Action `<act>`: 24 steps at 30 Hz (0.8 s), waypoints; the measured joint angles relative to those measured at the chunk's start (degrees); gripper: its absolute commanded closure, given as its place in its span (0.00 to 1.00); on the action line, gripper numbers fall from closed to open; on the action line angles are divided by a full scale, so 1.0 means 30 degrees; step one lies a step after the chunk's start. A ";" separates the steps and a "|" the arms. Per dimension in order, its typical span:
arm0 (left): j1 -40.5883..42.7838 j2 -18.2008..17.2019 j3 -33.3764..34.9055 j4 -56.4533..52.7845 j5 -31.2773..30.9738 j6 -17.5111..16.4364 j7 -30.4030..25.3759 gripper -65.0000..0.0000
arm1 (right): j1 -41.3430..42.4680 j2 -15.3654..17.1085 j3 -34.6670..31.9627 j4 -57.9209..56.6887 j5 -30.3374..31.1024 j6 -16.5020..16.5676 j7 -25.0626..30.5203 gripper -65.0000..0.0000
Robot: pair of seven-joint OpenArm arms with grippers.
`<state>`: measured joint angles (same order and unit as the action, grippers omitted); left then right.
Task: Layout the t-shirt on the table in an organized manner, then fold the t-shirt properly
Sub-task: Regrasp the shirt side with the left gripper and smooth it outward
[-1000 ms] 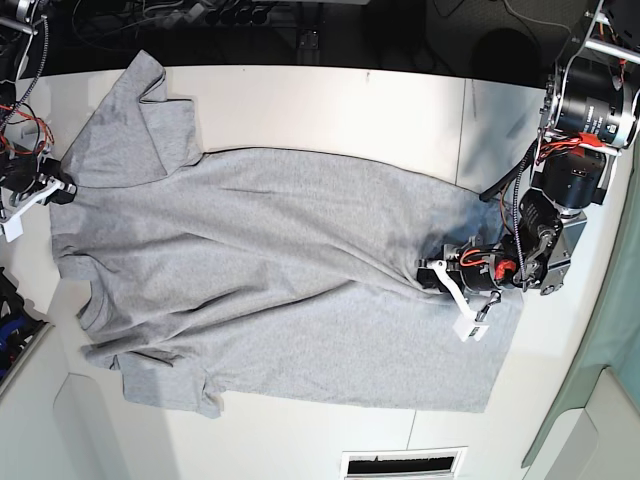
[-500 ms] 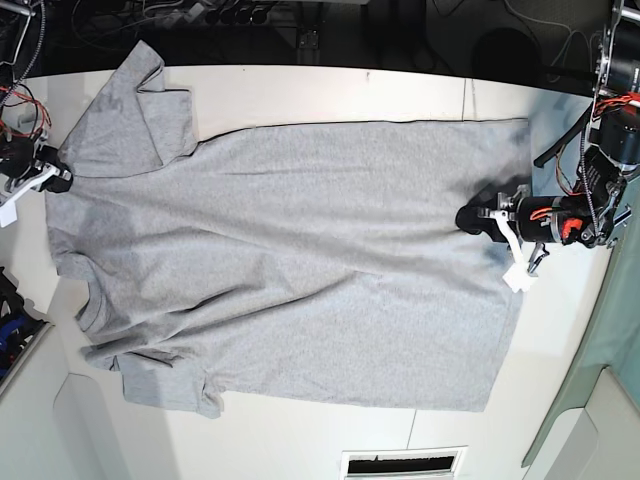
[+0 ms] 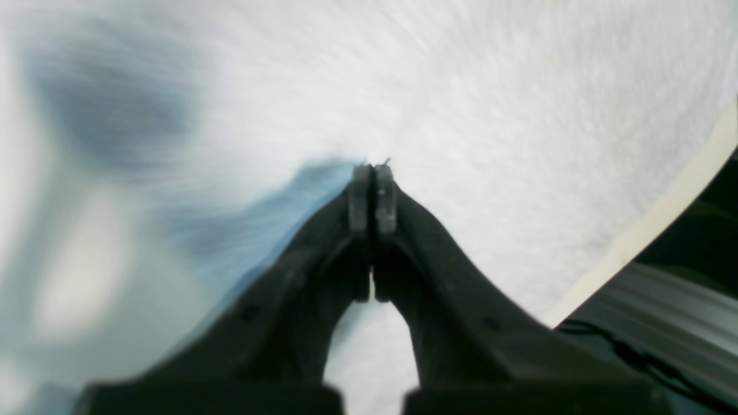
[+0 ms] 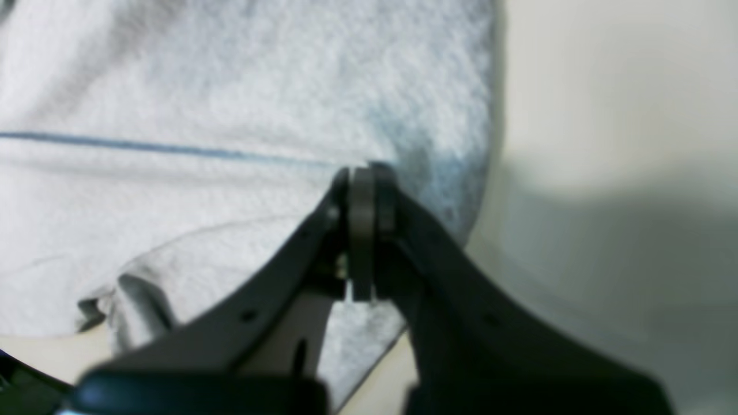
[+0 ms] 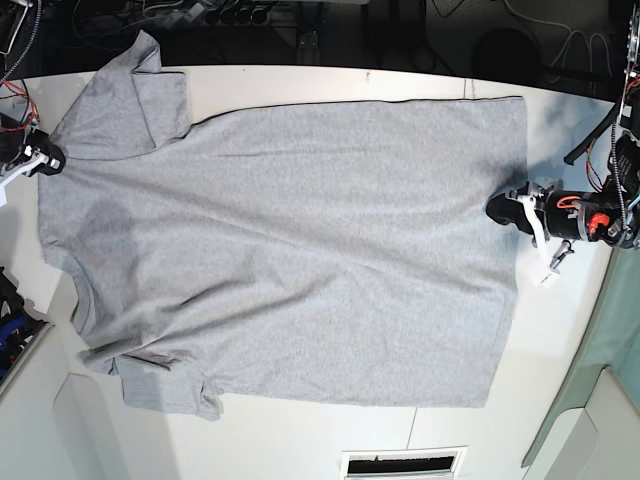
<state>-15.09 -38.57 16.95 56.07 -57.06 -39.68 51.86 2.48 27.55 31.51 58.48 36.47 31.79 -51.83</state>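
Observation:
The light grey t-shirt (image 5: 290, 250) lies spread flat on the white table (image 5: 300, 85), collar end at the left, hem at the right, with no lettering showing. My left gripper (image 5: 497, 210) is shut on the hem at the shirt's right edge. In the left wrist view the shut fingertips (image 3: 372, 173) pinch blurred grey cloth (image 3: 519, 86). My right gripper (image 5: 50, 158) is shut on the shirt by the upper sleeve and shoulder at the left edge. In the right wrist view its tips (image 4: 363, 173) pinch cloth (image 4: 230, 86) close to the fabric's edge, with bare table (image 4: 605, 86) beside it.
A dark gap with cables (image 5: 230, 15) runs behind the table's far edge. A thin seam (image 5: 467, 85) crosses the tabletop at the right. A vent slot (image 5: 405, 463) sits at the front edge. Blue gear (image 5: 10, 330) is at the left edge.
Both grippers have pulled outward, left gripper to the right, right gripper up and left. The shirt has stretched out flatter and its hem now lies straight at the right.

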 measured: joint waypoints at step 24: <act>0.0197 0.2324 0.0670 -0.0197 0.4743 0.1275 -0.3060 1.00 | 0.0015 -0.0138 -0.2783 0.2251 0.0321 0.0131 0.0765 1.00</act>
<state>-14.50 -31.59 18.96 55.48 -42.83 -35.86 42.68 2.52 27.14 23.16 65.23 37.43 32.18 -49.54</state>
